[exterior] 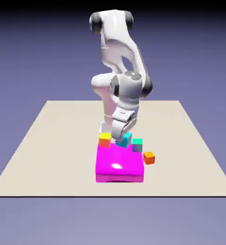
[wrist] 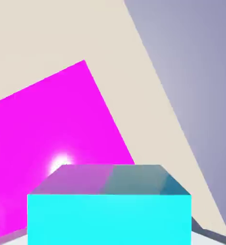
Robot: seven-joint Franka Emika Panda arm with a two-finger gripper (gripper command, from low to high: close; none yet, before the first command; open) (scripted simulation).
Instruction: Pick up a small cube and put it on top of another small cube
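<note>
Cyan cube sits just below the centre of the exterior view, caught at the tip of the gripper, above the far edge of the magenta block. In the hand view this cube fills the bottom middle of the frame, hiding the finger tips, so the jaws appear clamped on it. Left of it in the exterior view sits a yellow-topped cube; right of it a teal-topped cube, and lower right a plain orange cube on the table.
</note>
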